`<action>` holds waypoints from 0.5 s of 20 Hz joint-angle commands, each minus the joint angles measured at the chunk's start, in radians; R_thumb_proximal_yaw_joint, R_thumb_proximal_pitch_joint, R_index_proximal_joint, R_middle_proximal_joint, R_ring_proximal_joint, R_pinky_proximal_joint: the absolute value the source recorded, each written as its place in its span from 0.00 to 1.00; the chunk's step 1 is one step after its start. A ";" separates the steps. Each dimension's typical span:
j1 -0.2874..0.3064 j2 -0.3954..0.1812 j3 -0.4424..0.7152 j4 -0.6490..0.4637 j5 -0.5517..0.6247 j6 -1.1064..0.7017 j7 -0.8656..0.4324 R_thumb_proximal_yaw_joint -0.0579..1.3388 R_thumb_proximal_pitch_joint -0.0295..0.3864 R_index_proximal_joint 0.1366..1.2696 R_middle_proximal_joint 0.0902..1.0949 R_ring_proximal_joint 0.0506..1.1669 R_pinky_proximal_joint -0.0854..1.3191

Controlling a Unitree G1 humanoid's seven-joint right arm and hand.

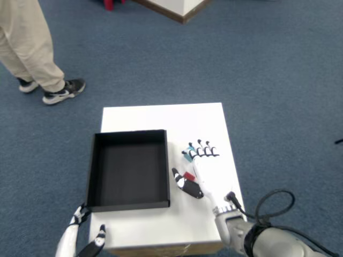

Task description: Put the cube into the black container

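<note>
White table (161, 115), right hand (201, 170) over cubes (188, 175)

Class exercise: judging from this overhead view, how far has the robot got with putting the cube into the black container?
Done: nothing; the black container is empty. In hand: the right hand lies over the cubes, fingers spread, the red cube by its thumb and the blue cube mostly hidden under its fingertips; no grip is visible. Left: grasp, lift, carry left, release inside.
</note>
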 commanded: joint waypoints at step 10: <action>0.026 -0.008 -0.096 0.020 -0.089 0.029 0.056 0.43 0.34 0.28 0.11 0.06 0.03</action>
